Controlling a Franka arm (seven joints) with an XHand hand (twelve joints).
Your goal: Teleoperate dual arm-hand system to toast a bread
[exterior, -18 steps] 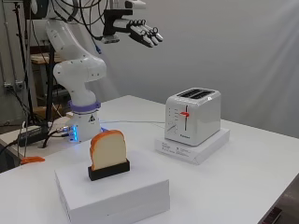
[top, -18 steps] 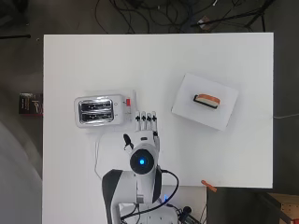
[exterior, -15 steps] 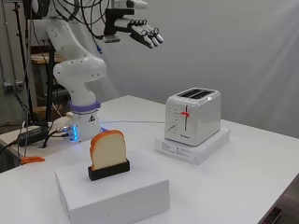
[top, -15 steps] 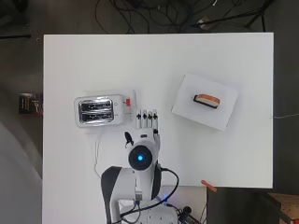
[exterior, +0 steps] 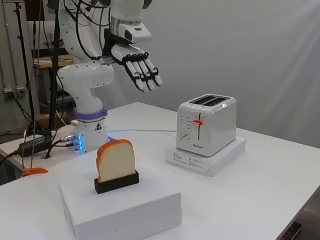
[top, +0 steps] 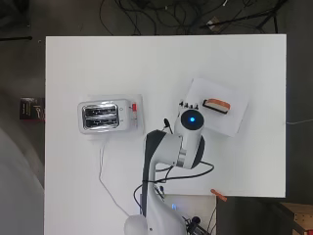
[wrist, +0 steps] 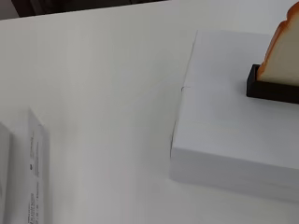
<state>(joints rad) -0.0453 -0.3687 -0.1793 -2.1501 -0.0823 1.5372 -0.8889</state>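
A slice of bread (exterior: 114, 160) stands upright in a black holder (exterior: 116, 182) on a white box (exterior: 120, 207). From above the bread (top: 216, 104) shows edge-on on the box (top: 230, 122), right of centre. The wrist view shows the bread (wrist: 285, 49) and its holder (wrist: 273, 88) at the picture's right edge. A white toaster (exterior: 207, 124) with a red lever (exterior: 198, 122) sits on a white base; from above the toaster (top: 102, 116) lies at the left. My hand (exterior: 138, 67) hangs open high over the table, fingers straight, between toaster and bread. From above only the fingertips (top: 188, 104) show, at the box's left edge.
The toaster's white cable (top: 105, 171) trails toward the arm's base. An orange tool (top: 219, 195) lies at the table's near edge, and also shows as an orange tool (exterior: 34, 171) in the side view. The toaster's base (wrist: 32, 168) edges into the wrist view.
The arm has swung right, from beside the toaster toward the bread's box, and the hand has come lower. Bread and toaster have not moved.
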